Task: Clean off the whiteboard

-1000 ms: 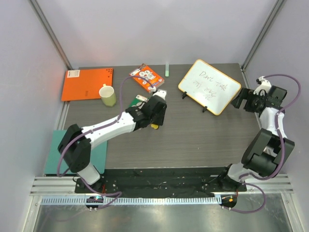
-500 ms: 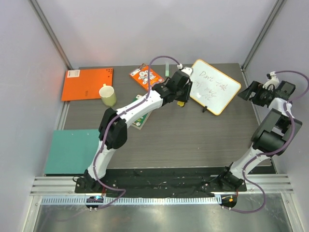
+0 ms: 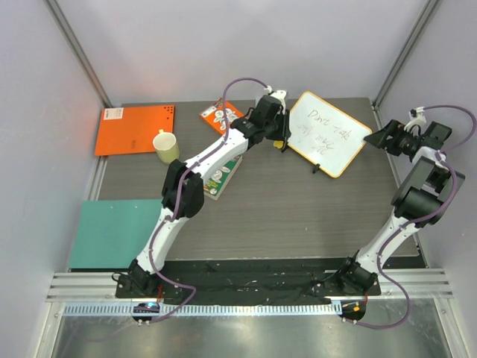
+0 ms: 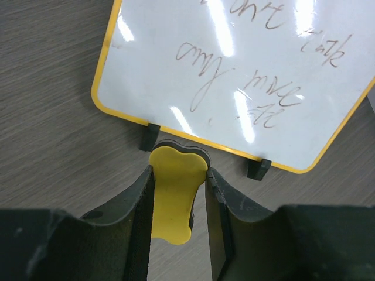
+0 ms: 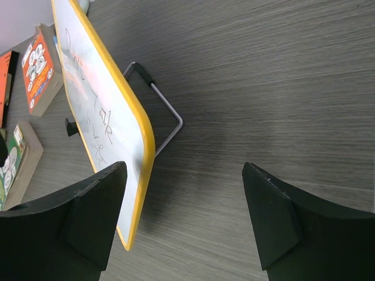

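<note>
The whiteboard (image 3: 328, 133) stands tilted on its black feet at the back right, with dark handwriting on it. It also shows in the left wrist view (image 4: 234, 76) and, edge on, in the right wrist view (image 5: 96, 123). My left gripper (image 3: 279, 133) is at the board's left lower edge and is shut on a yellow eraser (image 4: 174, 193), whose tip reaches the board's yellow frame between the feet. My right gripper (image 3: 385, 138) is open and empty just off the board's right corner, with its jaws wide apart (image 5: 184, 170).
A wire stand (image 5: 167, 114) props the board from behind. An orange sheet (image 3: 136, 128) and a pale cup (image 3: 167, 146) are at the back left. A teal sheet (image 3: 119, 233) lies at the near left. Two books (image 3: 220, 115) (image 3: 222, 175) lie under my left arm.
My left arm has swung from the table's middle to the board's left lower edge, carrying the yellow eraser. My right gripper has moved toward the back of the table, close to the board's right corner.
</note>
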Robot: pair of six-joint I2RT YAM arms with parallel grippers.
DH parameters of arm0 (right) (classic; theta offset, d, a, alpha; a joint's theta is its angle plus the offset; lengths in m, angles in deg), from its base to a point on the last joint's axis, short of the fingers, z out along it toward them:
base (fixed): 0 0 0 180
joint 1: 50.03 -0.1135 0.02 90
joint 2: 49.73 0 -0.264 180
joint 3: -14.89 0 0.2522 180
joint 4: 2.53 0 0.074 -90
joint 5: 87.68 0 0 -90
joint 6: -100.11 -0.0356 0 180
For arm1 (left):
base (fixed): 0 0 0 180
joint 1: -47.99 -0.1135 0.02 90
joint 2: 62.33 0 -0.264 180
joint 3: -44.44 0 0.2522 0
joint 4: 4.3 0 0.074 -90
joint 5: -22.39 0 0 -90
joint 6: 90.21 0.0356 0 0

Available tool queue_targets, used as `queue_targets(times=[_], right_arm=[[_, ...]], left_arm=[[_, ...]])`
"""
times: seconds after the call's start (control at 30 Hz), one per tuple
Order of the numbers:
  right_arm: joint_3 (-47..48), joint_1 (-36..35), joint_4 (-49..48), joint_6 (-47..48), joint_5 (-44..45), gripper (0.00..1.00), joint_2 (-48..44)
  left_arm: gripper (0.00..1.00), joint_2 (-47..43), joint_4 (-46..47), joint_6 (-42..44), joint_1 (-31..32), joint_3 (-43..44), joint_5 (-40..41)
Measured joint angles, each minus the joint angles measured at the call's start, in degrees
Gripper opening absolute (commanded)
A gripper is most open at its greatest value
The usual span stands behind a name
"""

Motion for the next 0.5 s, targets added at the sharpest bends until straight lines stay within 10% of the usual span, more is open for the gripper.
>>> queue_targets(times=[0.5], right_arm=[[5.01,-5.42,-6.88,-6.64,-2.99,0.66,5.70]], left_arm=[[0.00,1.88,2.56,-0.46,-0.09,-0.39,-2.16]])
